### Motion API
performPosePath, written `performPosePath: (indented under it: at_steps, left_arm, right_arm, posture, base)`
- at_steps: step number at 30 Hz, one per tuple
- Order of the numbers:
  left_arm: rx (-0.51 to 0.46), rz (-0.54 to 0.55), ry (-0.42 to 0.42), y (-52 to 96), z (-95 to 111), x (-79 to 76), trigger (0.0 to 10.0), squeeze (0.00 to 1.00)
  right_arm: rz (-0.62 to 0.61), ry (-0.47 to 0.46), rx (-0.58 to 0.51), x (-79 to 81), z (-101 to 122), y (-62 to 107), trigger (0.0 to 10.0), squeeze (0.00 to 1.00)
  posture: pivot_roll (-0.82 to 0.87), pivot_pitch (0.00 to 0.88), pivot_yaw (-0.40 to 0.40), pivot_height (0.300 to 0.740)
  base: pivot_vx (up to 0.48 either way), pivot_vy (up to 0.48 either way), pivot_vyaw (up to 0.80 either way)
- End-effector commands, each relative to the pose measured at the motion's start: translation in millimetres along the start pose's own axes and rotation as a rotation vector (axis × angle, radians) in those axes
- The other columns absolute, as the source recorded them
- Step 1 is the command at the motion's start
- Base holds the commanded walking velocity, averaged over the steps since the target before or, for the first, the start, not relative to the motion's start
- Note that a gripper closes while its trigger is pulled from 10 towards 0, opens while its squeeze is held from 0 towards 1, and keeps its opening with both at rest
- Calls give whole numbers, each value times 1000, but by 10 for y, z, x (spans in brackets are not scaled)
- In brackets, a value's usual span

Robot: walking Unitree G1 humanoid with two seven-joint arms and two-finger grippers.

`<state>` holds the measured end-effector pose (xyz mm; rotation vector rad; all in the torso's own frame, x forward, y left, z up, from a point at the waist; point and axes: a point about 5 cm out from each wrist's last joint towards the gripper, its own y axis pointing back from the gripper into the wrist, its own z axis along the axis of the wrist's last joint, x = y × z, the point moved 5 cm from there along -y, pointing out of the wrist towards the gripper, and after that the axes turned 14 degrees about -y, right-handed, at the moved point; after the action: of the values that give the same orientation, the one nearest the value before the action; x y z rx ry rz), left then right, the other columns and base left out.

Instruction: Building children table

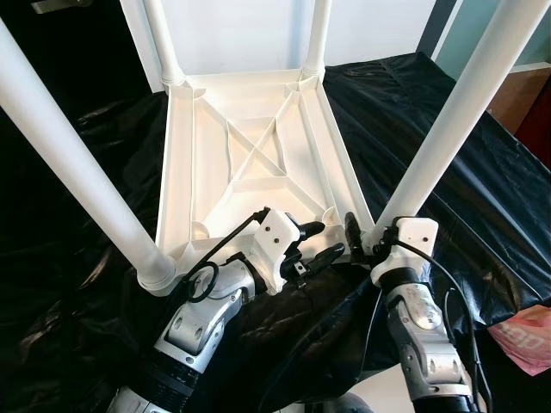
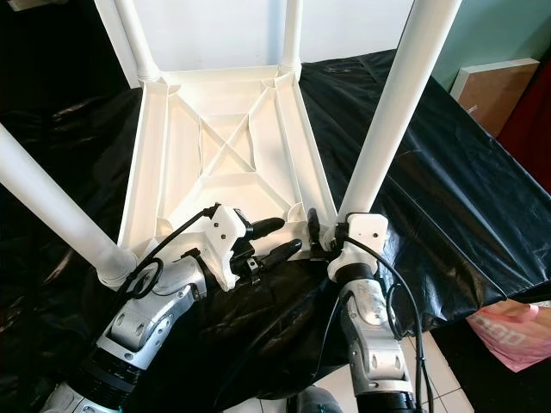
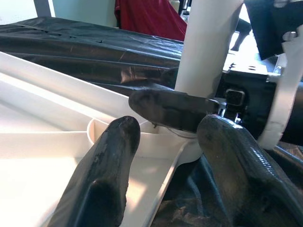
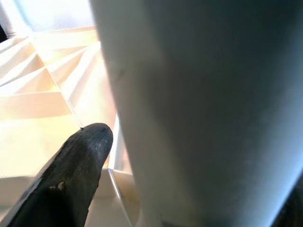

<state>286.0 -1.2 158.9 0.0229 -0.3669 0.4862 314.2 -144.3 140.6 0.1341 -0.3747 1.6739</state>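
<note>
- Right hand [image 1: 362, 234] sits at the base of the near-right leg [image 1: 448, 120], where that leg meets the corner socket of the table top [image 1: 250, 146]; in the right wrist view one finger [image 4: 75, 165] lies just beside the leg, but I cannot tell whether the hand is clamped on it.
- Left hand [image 1: 323, 241] is just left of the right one, fingers apart and closed on nothing, reaching toward the same corner; in its wrist view one finger [image 3: 109, 165] hangs over the top's rim.
- Table top lies upside down, ribbed underside up with a crossed brace in the middle.
- Four white legs stand up from its corners: near-left leg [image 1: 69, 163], near-right leg, and two far legs [image 1: 164, 43] at the back.
- Black sheet [image 1: 482, 181] lies crumpled under the top, covering the surface it rests on.
- Pink bag [image 1: 525, 340] lies on the tiled floor to the robot's right.
</note>
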Motion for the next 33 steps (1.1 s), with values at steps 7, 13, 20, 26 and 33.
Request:
performPosePath:
  at_steps: [7,13,20,26,33]
  left_arm:
    - [-6,-23,-13,-36,-2,-21,10000,0]
    - [-11,-27,-20,-41,16,-20,10000,0]
    - [-15,-24,-32,-45,35,-9,10000,0]
    - [-16,-14,-31,-32,43,1,10000,0]
    - [-11,-9,-26,-14,42,3,10000,0]
  right_arm:
    - [294,74,111,-92,67,52,10000,0]
    - [440,128,180,-95,109,-25,10000,0]
    - [534,177,231,-73,105,-75,0,0]
    - [553,172,264,-118,53,-36,0,0]
    - [512,156,300,-208,-33,-10,10000,0]
  posture:
    - [-2,105,-42,740]
    - [2,94,-43,740]
    - [16,87,-53,740]
    - [24,96,-53,740]
    - [25,118,-48,740]
  base:
    - [0,0,0]
    - [0,0,0]
    - [0,0,0]
    - [0,0,0]
    - [0,0,0]
